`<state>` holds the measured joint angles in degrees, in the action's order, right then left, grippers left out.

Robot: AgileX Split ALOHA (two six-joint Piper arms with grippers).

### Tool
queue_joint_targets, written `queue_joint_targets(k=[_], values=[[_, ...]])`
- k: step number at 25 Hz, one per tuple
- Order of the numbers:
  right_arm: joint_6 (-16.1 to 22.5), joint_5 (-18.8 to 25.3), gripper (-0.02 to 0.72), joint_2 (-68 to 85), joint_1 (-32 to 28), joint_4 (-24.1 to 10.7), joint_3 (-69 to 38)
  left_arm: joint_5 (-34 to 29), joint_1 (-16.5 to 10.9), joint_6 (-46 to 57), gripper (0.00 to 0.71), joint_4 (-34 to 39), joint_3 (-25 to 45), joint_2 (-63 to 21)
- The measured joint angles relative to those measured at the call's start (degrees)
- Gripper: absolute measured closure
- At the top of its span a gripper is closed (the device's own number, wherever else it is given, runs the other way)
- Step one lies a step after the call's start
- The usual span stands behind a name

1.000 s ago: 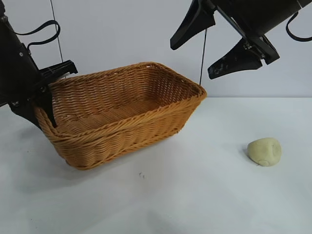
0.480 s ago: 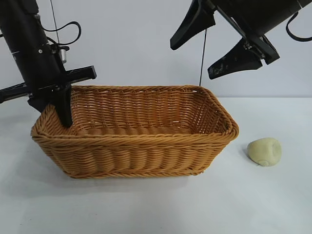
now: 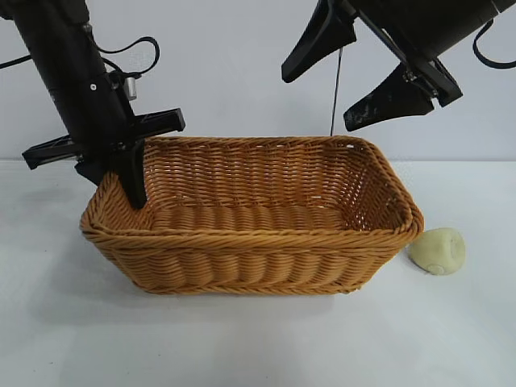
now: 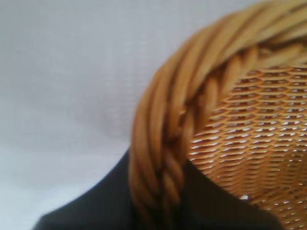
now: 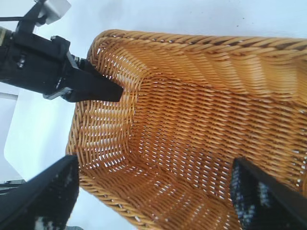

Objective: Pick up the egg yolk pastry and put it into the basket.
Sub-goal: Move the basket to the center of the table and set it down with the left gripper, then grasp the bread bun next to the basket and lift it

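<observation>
- Exterior view: the left gripper [image 3: 129,165] was clamped on the basket [image 3: 258,262] at its left end wall, one finger inside, one outside the braided rim.
- Basket sat flat near the middle of the desk [image 3: 242,347], long side facing the camera.
- Egg yolk pastry [image 3: 438,251] lay on the desk just beside the basket's right end, toward the right edge; contact could not be told.
- Right gripper [image 3: 343,76] hung high above the basket's right end, fingers spread, holding nothing.
</observation>
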<state>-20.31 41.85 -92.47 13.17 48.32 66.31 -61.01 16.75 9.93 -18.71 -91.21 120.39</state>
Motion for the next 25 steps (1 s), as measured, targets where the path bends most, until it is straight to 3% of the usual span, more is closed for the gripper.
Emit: queue_joint_targets(k=[11,13,17,18,21,25], values=[[0.00,0.00,0.113,0.00,0.00,-0.17,0.00,2.40,-0.18,-2.30,0.560,0.90,0.05,4.29],[0.00,0.00,0.113,0.00,0.00,-0.17,0.00,2.34,-0.18,-2.36,0.486,0.90,0.05,4.29],[0.00,0.00,0.113,0.00,0.00,-0.17,0.00,2.23,-0.18,-2.49,0.158,0.97,0.05,4.29],[0.00,0.00,0.113,0.00,0.00,-0.17,0.00,2.21,-0.18,-2.49,0.112,1.23,0.05,4.29],[0.00,0.00,0.113,0.00,0.00,-0.17,0.00,1.38,-0.18,-2.49,0.039,1.63,0.05,4.29],[0.00,0.00,0.113,0.00,0.00,-0.17,0.00,-0.50,-0.18,-2.49,0.021,1.75,-0.01,3.01]])
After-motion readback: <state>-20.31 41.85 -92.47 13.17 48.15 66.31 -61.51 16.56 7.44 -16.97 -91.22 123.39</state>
